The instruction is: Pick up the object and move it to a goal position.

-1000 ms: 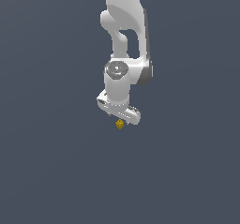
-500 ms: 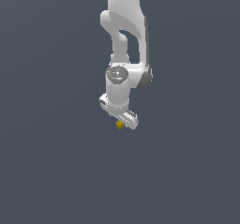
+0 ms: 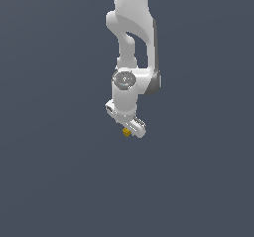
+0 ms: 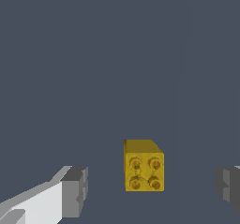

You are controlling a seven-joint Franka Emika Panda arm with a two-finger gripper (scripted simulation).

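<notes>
The object is a tiny yellow-gold cube (image 4: 143,166) with four studs on one face. In the wrist view it sits between my two fingertips, with a gap on each side, nearer the left finger (image 4: 74,191) than the right one. My gripper (image 4: 152,185) is open around it and not touching it. In the exterior view the white gripper (image 3: 131,129) hangs from the arm at the middle of the picture, and the cube (image 3: 126,132) shows as a small yellow spot at its lower tip.
A plain dark grey-blue surface (image 3: 59,181) fills both views. The white arm (image 3: 131,28) comes down from the top of the exterior view. No other objects show.
The gripper came down a little onto the cube between one second and half a second ago. Since then the gripper has moved slightly further down. The cube has stayed in place.
</notes>
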